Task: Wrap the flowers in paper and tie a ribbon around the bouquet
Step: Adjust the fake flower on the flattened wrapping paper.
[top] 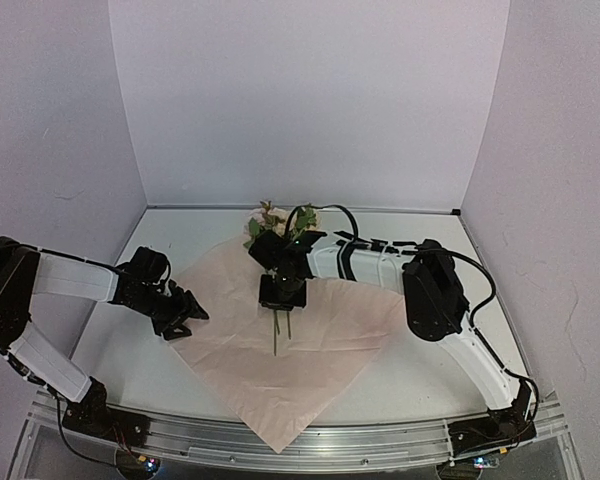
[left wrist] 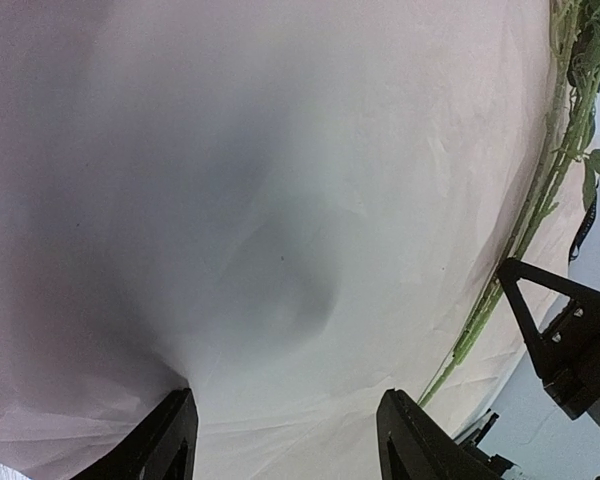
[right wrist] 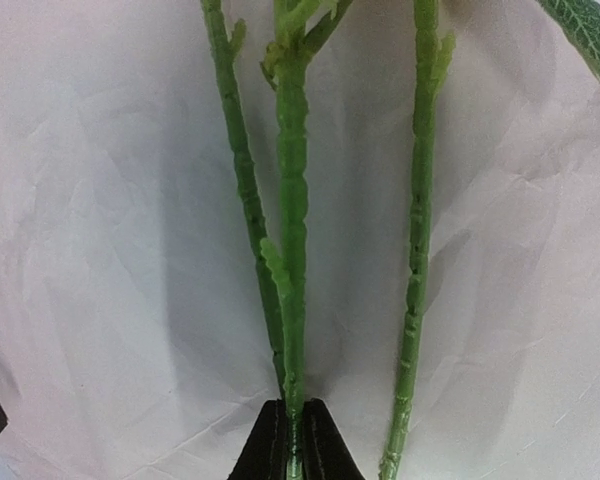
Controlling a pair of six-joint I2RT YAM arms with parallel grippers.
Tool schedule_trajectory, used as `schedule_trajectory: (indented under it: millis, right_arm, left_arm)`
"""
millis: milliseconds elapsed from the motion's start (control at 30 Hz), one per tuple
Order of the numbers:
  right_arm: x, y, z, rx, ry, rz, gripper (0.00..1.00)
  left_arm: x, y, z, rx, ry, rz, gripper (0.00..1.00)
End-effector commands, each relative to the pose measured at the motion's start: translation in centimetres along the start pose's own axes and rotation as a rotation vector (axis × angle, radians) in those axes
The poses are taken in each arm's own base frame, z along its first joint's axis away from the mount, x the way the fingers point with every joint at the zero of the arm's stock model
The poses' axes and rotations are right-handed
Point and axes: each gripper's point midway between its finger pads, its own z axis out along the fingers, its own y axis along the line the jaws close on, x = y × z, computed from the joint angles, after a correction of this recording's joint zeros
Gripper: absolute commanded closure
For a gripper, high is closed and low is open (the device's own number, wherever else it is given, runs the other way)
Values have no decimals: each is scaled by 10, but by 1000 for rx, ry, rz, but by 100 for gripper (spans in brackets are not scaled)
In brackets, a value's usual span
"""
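Note:
The light-pink paper (top: 280, 370) lies spread flat as a diamond on the table. The flowers (top: 268, 222) rest on its far corner, their green stems (top: 277, 335) pointing toward me. My right gripper (top: 283, 290) sits over the stems. In the right wrist view it (right wrist: 295, 425) is shut on the middle stem (right wrist: 292, 200), with a loose stem (right wrist: 417, 250) beside it. My left gripper (top: 185, 315) hovers at the paper's left edge. It (left wrist: 285, 425) stands open over the paper (left wrist: 280, 200) with nothing between its fingers (left wrist: 170, 445). The ribbon is out of view.
White walls close in the table at the back and both sides. A metal rail (top: 310, 440) runs along the near edge under the paper's front corner. In the left wrist view the stems (left wrist: 520, 250) and part of the right gripper (left wrist: 570, 345) show at right.

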Motion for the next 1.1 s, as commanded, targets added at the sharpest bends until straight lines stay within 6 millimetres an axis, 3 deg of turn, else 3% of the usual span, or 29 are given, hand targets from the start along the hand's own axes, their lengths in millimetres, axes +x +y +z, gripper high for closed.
schedule_trajectory:
  millis: [0, 233, 600, 767, 1067]
  right_arm:
    - [-28, 19, -52, -76, -87, 2, 92]
    - [-33, 19, -58, -83, -98, 4, 91]
    - [-43, -2, -41, -42, -93, 7, 92]
    - [-39, 1, -36, -66, -67, 8, 87]
    - [-37, 10, -56, -126, -58, 2, 78]
  left_arm:
    - [3, 4, -5, -19, -8, 13, 36]
    - [2, 3, -5, -18, -6, 18, 36]
    - [3, 4, -5, -21, -2, 16, 36]
    - [3, 5, -5, -23, -4, 13, 36]
    - [1, -1, -9, -8, -19, 16, 35]
